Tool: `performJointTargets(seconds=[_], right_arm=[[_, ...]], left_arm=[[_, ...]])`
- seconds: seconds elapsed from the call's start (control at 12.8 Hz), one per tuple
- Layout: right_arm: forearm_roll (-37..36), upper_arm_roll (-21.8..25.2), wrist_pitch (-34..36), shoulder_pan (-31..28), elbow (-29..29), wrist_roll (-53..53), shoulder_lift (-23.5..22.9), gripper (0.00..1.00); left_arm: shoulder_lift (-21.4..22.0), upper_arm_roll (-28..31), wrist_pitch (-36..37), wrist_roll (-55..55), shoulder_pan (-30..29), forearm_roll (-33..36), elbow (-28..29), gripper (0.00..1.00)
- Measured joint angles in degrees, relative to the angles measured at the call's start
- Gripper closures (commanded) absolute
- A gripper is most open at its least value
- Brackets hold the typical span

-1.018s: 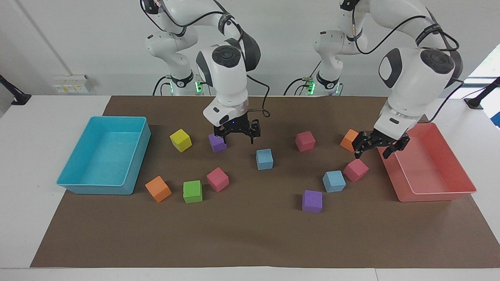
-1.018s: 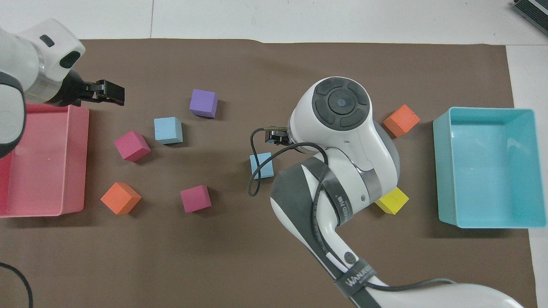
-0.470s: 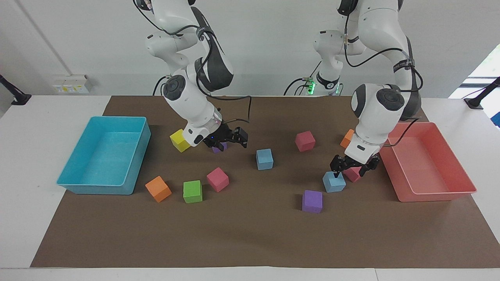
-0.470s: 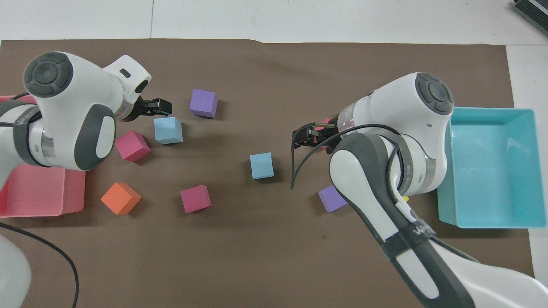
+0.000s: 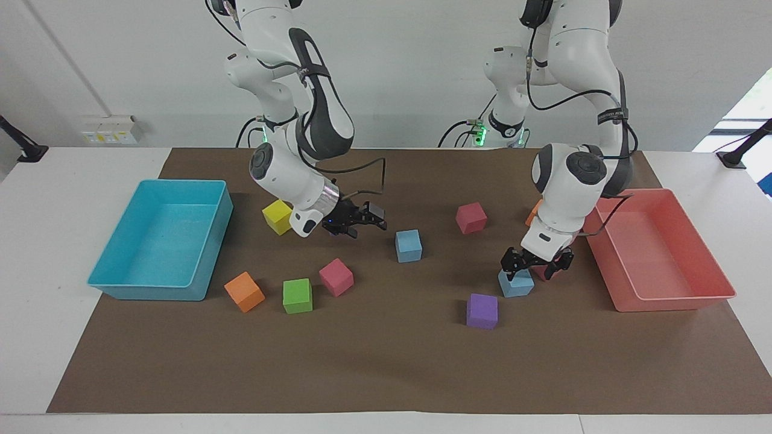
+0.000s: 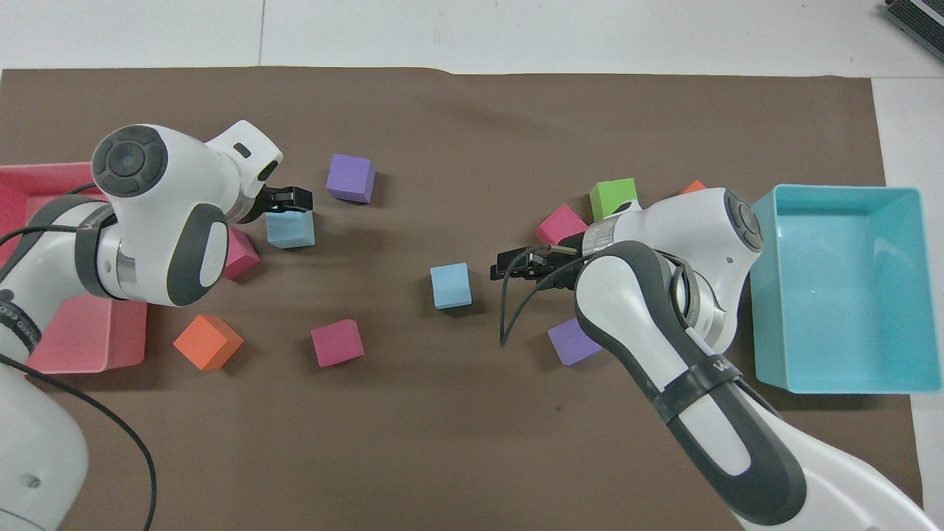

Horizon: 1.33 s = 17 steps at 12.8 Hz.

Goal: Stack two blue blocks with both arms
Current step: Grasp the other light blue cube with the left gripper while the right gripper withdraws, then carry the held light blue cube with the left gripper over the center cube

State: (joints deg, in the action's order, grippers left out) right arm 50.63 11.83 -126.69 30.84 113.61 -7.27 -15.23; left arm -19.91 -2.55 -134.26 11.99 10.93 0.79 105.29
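One blue block (image 5: 408, 245) lies mid-table; it also shows in the overhead view (image 6: 450, 285). My right gripper (image 5: 375, 219) is open, tilted down, well above the table beside this block toward the right arm's end, a short gap away; it also shows from above (image 6: 503, 265). The other blue block (image 5: 515, 283) lies toward the left arm's end, seen from above too (image 6: 290, 229). My left gripper (image 5: 535, 265) is open, pointing down just over this block's edge and the pink cube (image 6: 240, 254) beside it; from above it (image 6: 295, 198) covers the block's farther edge.
A purple cube (image 5: 482, 311) lies beside the left blue block, farther from the robots. Pink (image 5: 471, 217) and orange (image 6: 208, 341) cubes lie nearer. A pink tray (image 5: 669, 301) and a cyan tray (image 5: 151, 290) stand at the ends. Yellow (image 5: 277, 217), green (image 5: 297, 296), pink (image 5: 336, 276) and orange (image 5: 243, 292) cubes surround the right arm.
Both arms have swung down. My left gripper moved from beside the pink tray to just over its blue block. My right gripper tilted over and dropped toward the middle blue block.
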Motion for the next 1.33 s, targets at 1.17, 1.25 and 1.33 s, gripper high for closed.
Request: performJointTargets(seconds=[1.17, 1.25, 1.33], right_arm=[[22.49, -0.02, 2.06, 0.26, 1.28, -8.08, -7.87, 1.0], [22.49, 0.0, 2.13, 0.25, 1.26, -8.08, -7.87, 1.0], [22.49, 0.06, 2.16, 0.21, 1.25, -8.08, -7.87, 1.0]], left_arm=[[-3.32, -0.01, -3.4, 7.58, 0.89, 0.02, 2.21, 0.95], [-3.28, -0.01, -3.4, 8.49, 0.96, 0.07, 2.22, 0.98], [-3.28, -0.02, -3.39, 8.86, 0.99, 0.07, 2.22, 1.0]])
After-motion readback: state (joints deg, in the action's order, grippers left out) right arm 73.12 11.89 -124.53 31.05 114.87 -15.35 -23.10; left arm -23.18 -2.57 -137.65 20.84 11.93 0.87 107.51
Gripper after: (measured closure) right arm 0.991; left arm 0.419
